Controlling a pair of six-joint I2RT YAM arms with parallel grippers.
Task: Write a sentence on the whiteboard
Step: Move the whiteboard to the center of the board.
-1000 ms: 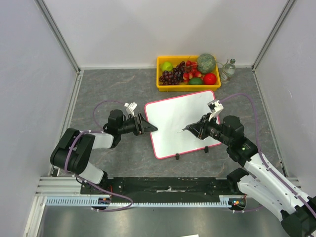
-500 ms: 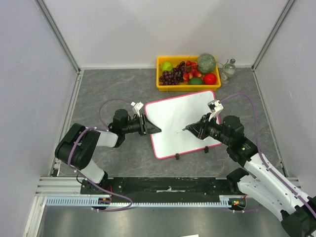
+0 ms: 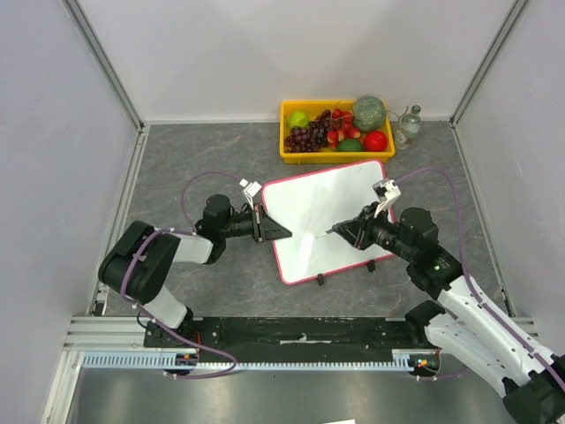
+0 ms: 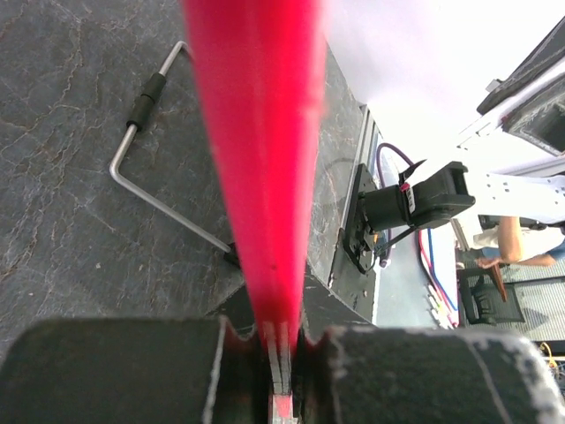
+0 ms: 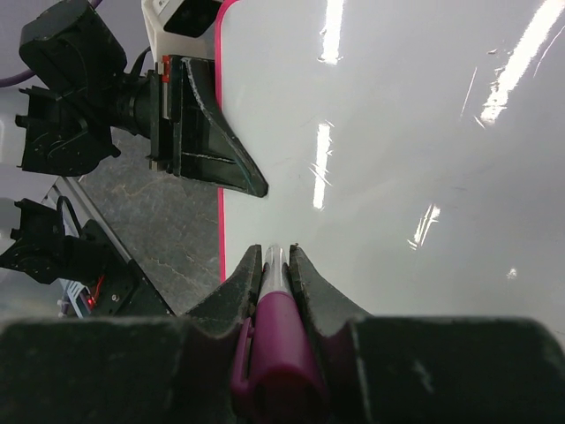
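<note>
Being pinched at its pink rim by the closed left gripper (image 4: 281, 336), the whiteboard (image 3: 327, 208), lying just under the marker (image 5: 278, 344) clamped in the right gripper (image 5: 274, 256), could be skewed if the tip is pressed too hard.

Left claw (image 3: 279, 232) is on the move: a second ago it sat off the whiteboard's (image 3: 327, 199) left edge with the jaws spread. Now I've got it slid in across the desk and right on that edge. Jaws have snapped closed, and in my left wrist view the pink rim (image 4: 265, 177) is pinched between the two fingers. The board itself has nudged a touch away from the left arm.
</note>
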